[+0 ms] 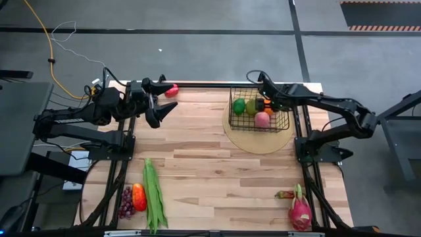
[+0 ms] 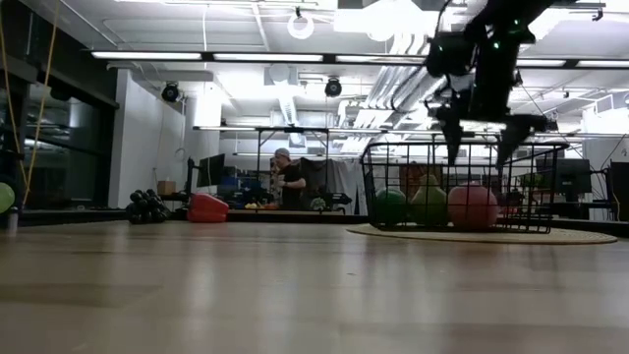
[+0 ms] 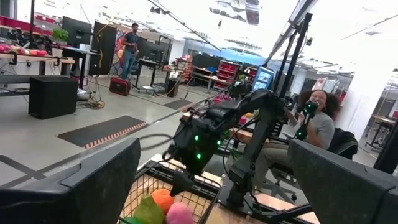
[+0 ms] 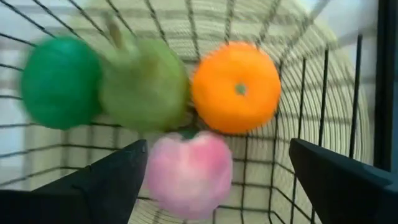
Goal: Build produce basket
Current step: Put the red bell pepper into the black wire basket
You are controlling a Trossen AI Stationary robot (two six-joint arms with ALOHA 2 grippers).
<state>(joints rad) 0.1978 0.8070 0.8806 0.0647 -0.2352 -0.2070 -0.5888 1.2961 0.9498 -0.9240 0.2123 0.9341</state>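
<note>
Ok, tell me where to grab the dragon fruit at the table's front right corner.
Judging from the high view, take the dragon fruit across its rounded pink body, coming straight down from above. It lies flat with its greenish tip toward the basket, so closing across its narrower width avoids the leafy end. The right gripper is nearest.

One basket (image 1: 260, 113), four fruits inside, five produce pieces outside.
</note>
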